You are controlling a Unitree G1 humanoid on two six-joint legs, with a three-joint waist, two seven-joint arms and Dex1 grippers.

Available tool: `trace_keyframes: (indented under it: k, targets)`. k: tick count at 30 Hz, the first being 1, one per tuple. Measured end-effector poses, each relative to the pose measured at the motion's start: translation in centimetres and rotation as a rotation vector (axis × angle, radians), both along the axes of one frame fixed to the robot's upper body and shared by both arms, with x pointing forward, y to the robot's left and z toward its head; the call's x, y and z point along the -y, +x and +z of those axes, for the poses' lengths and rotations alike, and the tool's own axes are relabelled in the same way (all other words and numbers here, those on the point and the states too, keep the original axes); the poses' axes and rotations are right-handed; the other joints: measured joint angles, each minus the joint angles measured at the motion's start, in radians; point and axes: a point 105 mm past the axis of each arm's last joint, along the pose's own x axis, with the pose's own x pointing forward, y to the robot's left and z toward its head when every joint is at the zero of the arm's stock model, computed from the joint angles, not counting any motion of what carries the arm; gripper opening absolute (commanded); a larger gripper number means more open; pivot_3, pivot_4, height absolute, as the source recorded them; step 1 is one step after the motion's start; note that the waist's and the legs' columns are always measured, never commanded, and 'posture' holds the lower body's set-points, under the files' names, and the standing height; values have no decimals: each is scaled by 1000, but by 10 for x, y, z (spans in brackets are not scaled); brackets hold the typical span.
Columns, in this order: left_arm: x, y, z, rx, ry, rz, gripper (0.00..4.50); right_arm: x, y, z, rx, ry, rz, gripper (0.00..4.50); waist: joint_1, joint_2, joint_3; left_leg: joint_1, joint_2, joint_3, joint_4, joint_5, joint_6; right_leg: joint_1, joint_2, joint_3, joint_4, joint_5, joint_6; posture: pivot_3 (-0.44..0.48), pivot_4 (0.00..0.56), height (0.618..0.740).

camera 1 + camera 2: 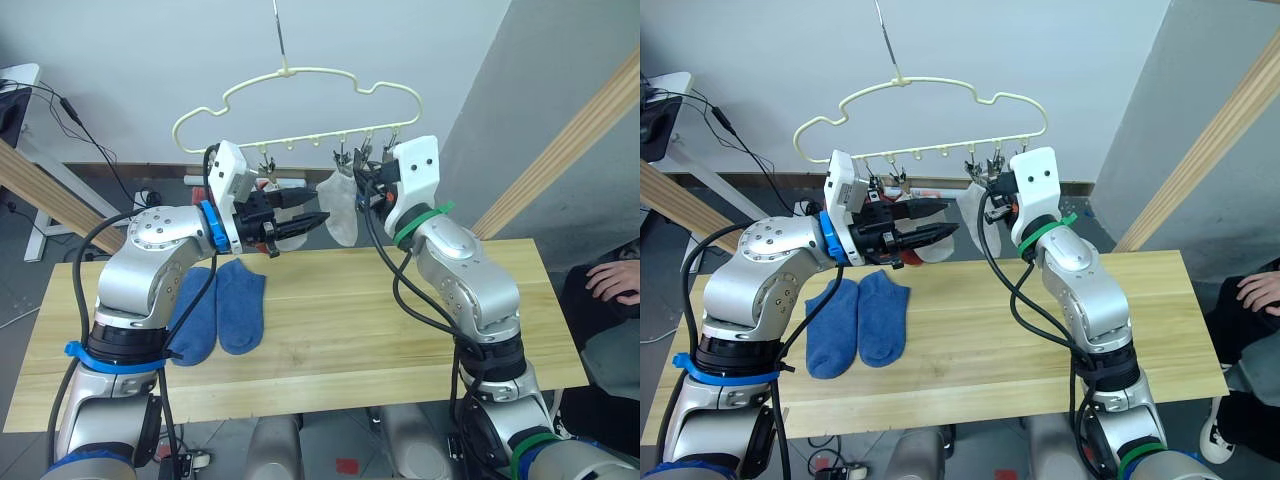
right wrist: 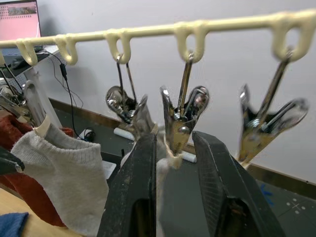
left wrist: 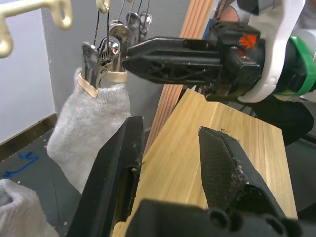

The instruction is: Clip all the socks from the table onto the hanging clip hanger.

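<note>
The cream clip hanger (image 1: 300,100) hangs above the table (image 1: 400,330). A light grey sock (image 1: 341,207) hangs from one of its clips. Another grey sock (image 3: 91,133) and a rust red sock (image 2: 17,136) are clipped further left. Two blue socks (image 1: 220,310) lie flat on the table's left part. My right gripper (image 2: 175,148) is raised to the clip row, its fingers slightly apart on either side of a metal clip (image 2: 180,118) that pinches a grey cuff. Level with the hanging socks, my left gripper (image 3: 170,148) points toward them, open and holding nothing.
Thick wooden poles (image 1: 590,120) slant up on both sides behind the table. A person's hand (image 1: 615,280) rests past the table's right end. Cables and a white stand (image 1: 30,110) are at the back left.
</note>
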Motion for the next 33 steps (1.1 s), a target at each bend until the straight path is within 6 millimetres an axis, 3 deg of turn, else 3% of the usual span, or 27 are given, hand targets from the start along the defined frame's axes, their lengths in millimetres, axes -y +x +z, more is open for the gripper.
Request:
trace_keyframes:
  k: [2, 9, 16, 33]
  targets:
    - [0, 0, 0, 0, 0, 0, 2020, 0, 0, 0, 4, 2, 1, 2050, 0, 0, 0, 0, 0, 0, 0, 0, 0, 0, 0, 0, 0, 0, 0, -70, 302, 735]
    - [-1, 0, 1, -1, -8, 0, 2020, -1, 1, 8, 36, -1, 0, 2050, 0, 0, 0, 0, 0, 0, 0, 0, 0, 0, 0, 0, 0, 0, 0, -70, 301, 735]
    - [-3, 0, 3, 2, -15, 2, 2020, -1, 8, 4, 30, -14, -17, 2050, 0, 0, 0, 0, 0, 0, 0, 0, 0, 0, 0, 0, 0, 0, 0, -67, 300, 735]
    - [-5, -2, 8, -10, -48, -2, 2020, -20, 16, 15, 70, 5, 45, 2050, 0, 0, 0, 0, 0, 0, 0, 0, 0, 0, 0, 0, 1, 0, 0, -52, 305, 735]
